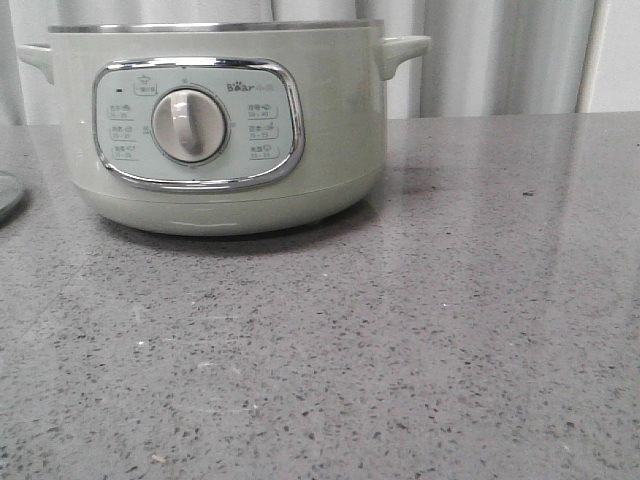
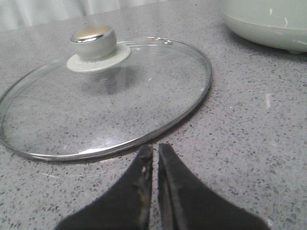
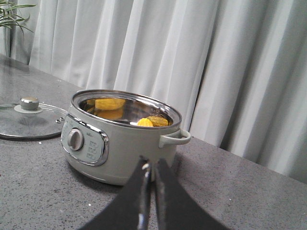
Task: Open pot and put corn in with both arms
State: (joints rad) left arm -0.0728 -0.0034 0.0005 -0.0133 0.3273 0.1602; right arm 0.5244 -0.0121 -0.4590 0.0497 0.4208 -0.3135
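Note:
The pale green pot (image 1: 220, 130) stands open on the grey counter, its dial facing the front camera. In the right wrist view the pot (image 3: 120, 143) shows the yellow corn (image 3: 149, 121) lying inside, with its reflection on the metal inner wall. The glass lid (image 2: 103, 96), with its knob (image 2: 93, 40), lies flat on the counter left of the pot; it also shows in the right wrist view (image 3: 29, 120). My left gripper (image 2: 156, 148) is shut and empty just off the lid's rim. My right gripper (image 3: 150, 163) is shut and empty, back from the pot.
A speckled grey counter (image 1: 400, 340) runs under everything. White curtains (image 3: 192, 57) hang behind. A plant (image 3: 9, 12) shows at the far corner. The lid's edge (image 1: 8, 195) peeks in at the left of the front view.

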